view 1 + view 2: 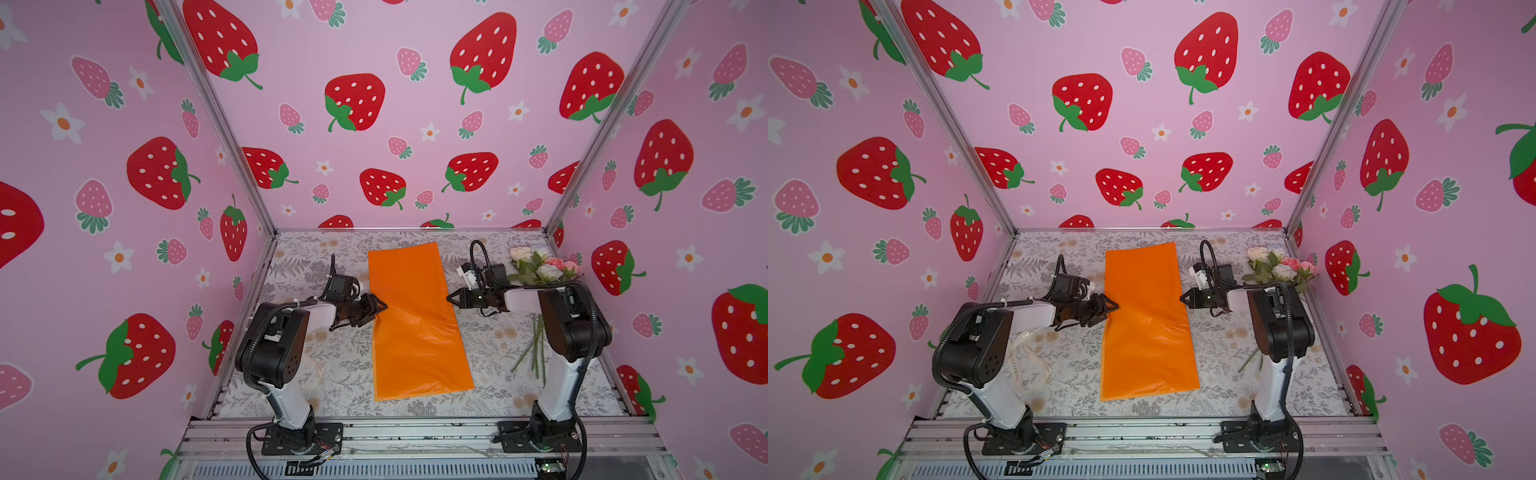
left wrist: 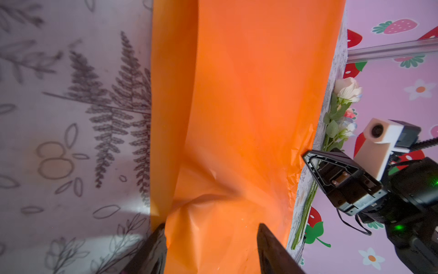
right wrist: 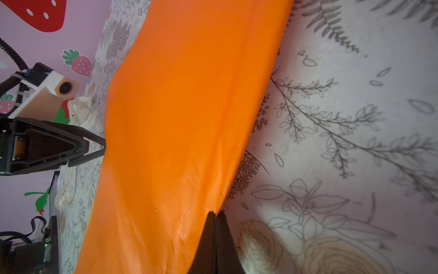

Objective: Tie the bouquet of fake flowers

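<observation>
The left hand (image 1: 382,306) has its fingers (image 2: 152,251) apart, one on each side of a puckered fold at the left edge of the orange wrapping paper (image 1: 415,328). In the left wrist view the paper bunches up between them. The right hand (image 1: 449,297) is pressed together, its tips touching the paper's crumpled right edge, directly across from the left hand. I cannot tell whether a sliver of paper is caught between those tips.

The sheet lies lengthwise down the middle of the desk (image 1: 332,374), slightly skewed, reaching from close to the far edge toward the near edge. It is wrinkled at mid-length, where the two hands meet it.

The fake flowers (image 1: 540,266) lie apart from the paper, with the blooms in the far right corner. Their green stems (image 1: 538,338) point toward the near edge along the right edge, partly hidden behind the right arm (image 1: 569,328). A cream ribbon (image 1: 1017,365) lies loose near the left edge, partly behind the left arm (image 1: 976,345).
</observation>
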Controlling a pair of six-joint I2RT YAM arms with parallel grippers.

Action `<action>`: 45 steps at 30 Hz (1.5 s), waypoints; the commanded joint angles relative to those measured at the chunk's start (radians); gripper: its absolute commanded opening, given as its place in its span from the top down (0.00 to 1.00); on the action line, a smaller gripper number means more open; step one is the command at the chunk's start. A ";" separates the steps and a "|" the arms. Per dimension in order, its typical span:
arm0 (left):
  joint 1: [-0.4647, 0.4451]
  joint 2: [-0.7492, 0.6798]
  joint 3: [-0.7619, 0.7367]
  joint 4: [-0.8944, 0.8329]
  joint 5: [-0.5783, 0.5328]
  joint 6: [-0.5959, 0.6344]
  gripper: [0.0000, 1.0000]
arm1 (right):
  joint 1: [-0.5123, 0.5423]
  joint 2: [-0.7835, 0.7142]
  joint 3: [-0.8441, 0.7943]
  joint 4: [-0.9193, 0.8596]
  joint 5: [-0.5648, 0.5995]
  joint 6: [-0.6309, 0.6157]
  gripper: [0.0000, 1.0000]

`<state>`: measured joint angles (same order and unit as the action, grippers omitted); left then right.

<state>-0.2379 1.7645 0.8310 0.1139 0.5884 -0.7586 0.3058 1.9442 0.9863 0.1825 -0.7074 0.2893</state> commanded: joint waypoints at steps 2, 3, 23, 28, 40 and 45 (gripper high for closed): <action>-0.008 0.027 -0.005 0.034 0.049 -0.031 0.37 | 0.010 0.027 0.002 0.005 -0.021 -0.005 0.97; -0.008 0.023 -0.006 0.038 0.051 -0.033 0.37 | 0.010 0.028 0.004 0.003 -0.018 -0.004 0.97; 0.014 0.099 0.099 0.132 0.006 -0.074 0.28 | 0.010 0.038 0.024 -0.048 -0.006 -0.072 0.98; 0.015 0.076 0.105 0.132 0.018 -0.076 0.30 | 0.009 0.047 0.029 -0.061 0.018 -0.091 1.00; 0.044 0.085 0.172 0.052 0.089 -0.005 0.36 | 0.004 0.073 0.135 -0.239 0.117 -0.258 1.00; 0.045 0.135 0.199 0.077 0.129 -0.020 0.36 | 0.004 0.078 0.155 -0.247 0.112 -0.270 1.00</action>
<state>-0.1959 1.8565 0.9947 0.1917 0.6655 -0.7818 0.3058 2.0022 1.1255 -0.0090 -0.6056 0.0765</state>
